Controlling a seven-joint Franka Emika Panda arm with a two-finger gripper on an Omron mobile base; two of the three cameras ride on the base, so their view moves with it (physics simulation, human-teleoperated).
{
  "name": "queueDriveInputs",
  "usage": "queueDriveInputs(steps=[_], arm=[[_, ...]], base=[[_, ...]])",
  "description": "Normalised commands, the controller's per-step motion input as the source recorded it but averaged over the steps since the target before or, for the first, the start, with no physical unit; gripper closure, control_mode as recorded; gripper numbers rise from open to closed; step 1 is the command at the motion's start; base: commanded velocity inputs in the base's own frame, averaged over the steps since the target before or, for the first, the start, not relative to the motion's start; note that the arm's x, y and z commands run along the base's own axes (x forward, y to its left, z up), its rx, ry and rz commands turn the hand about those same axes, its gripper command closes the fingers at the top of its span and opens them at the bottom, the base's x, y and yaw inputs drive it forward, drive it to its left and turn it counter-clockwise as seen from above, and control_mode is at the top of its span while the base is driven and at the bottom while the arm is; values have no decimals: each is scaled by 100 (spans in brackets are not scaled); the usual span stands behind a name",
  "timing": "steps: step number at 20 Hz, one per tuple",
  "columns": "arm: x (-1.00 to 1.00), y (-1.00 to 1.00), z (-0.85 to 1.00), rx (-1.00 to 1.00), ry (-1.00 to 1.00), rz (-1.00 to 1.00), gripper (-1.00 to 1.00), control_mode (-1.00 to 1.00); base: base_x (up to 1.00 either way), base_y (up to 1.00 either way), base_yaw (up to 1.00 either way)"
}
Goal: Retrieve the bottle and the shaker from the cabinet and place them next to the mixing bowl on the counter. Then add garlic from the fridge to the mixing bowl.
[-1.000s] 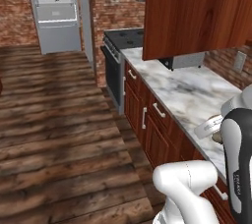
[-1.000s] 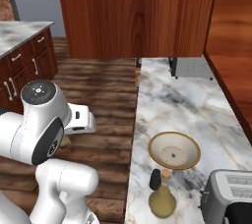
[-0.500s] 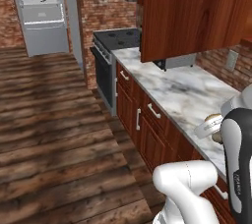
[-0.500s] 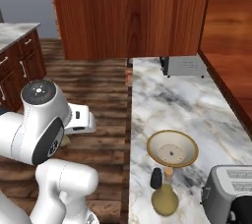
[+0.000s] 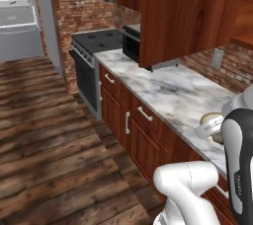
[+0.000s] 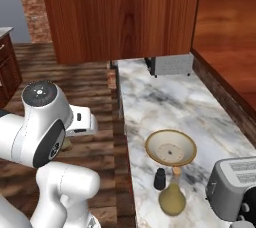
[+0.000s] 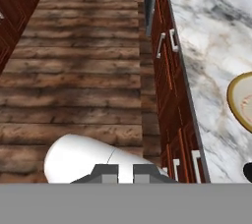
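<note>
1. The bowl [image 6: 170, 148] sits on the counter [image 6: 150, 104], with the shaker [image 6: 160, 178] and bottle [image 6: 172, 198] just beside its near rim.
2. The gripper [image 7: 125, 173] hangs over the wooden floor [image 7: 74, 70] beside the drawers [image 7: 167, 90], jaws closed and holding the garlic.
3. A toaster [image 6: 235, 187] stands near the bowl.

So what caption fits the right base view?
Mixing bowl, shaker and bottle grouped on the counter beside a toaster.
</note>
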Motion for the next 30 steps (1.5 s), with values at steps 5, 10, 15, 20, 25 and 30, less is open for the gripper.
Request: queueDriveInputs(steps=[5,10,15,20,25,30], arm=[[0,0,0,0,0,0,100,100],[0,0,0,0,0,0,100,100],[0,0,0,0,0,0,100,100],[0,-11,-1,0,0,-3,100,-100],[0,-39,-1,0,0,-8,100,-100],[4,-34,0,0,3,-9,100,-100]], base=[[2,-14,-38],[19,-2,-22],[25,0,-2],[3,0,0],[0,0,0],[0,0,0]])
